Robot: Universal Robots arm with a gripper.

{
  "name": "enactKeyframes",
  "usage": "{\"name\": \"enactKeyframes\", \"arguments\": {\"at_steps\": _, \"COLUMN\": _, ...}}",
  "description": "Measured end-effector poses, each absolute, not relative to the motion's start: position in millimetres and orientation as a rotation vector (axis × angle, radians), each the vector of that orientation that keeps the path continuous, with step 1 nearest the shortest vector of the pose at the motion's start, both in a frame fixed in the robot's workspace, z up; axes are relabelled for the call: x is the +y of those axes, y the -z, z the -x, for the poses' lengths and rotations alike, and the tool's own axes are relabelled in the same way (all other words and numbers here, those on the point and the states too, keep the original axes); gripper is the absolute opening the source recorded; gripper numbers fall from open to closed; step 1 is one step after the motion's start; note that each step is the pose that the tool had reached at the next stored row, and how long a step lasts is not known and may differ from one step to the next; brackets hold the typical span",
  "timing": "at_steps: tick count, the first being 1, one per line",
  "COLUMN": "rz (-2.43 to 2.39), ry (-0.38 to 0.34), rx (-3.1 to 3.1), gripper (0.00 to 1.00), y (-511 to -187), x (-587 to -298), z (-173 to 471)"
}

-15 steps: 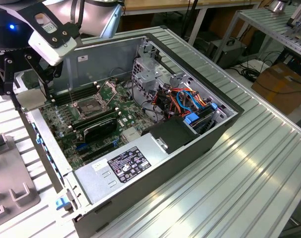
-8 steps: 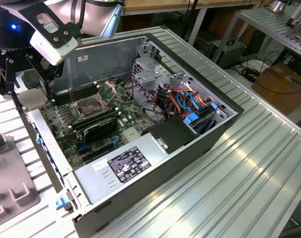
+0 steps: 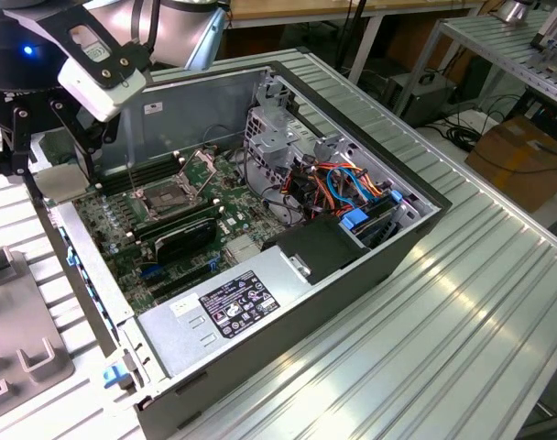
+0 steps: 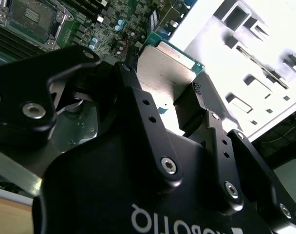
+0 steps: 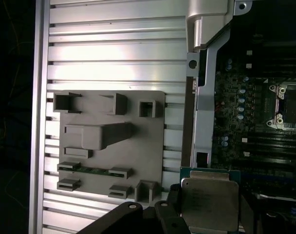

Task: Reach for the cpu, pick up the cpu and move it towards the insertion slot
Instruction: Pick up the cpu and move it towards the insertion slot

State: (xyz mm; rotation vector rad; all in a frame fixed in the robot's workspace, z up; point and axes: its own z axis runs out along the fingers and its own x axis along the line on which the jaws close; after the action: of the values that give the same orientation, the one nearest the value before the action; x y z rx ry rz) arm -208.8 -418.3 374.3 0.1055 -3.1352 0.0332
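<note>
The cpu (image 3: 64,181), a thin square chip with a silver-grey face, hangs above the open computer case's wall at the exterior view's left. My gripper (image 3: 59,170) is shut on it, with a black finger on each of two opposite edges. Both wrist views show the cpu (image 4: 170,66) (image 5: 209,202) clamped between the fingers (image 4: 194,109) of the gripper (image 5: 209,217). The insertion slot (image 3: 173,190) lies on the motherboard, its metal frame hinged up and its dark centre bare. It sits some way off from the chip (image 4: 31,17) (image 5: 289,105).
The case holds a grey power supply box (image 3: 228,307) with a white label, a black ribbed card (image 3: 182,240), and a drive cage with coloured cables (image 3: 352,183). A grey fixture plate (image 5: 111,141) (image 3: 22,357) lies beside the case on the ribbed aluminium table (image 3: 425,321).
</note>
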Motion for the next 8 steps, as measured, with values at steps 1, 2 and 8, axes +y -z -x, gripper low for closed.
{"name": "enactKeyframes", "arguments": {"at_steps": 1, "rz": -0.106, "ry": -0.033, "rx": -3.135, "gripper": 0.55, "y": -374.0, "x": -418.3, "z": 207.7}}
{"name": "enactKeyframes", "arguments": {"at_steps": 2, "rz": -0.106, "ry": -0.033, "rx": -3.135, "gripper": 0.55, "y": -373.8, "x": -418.3, "z": 207.0}}
{"name": "enactKeyframes", "arguments": {"at_steps": 8, "rz": -0.105, "ry": -0.033, "rx": -3.135, "gripper": 0.55, "y": -372.7, "x": -418.3, "z": 203.0}}
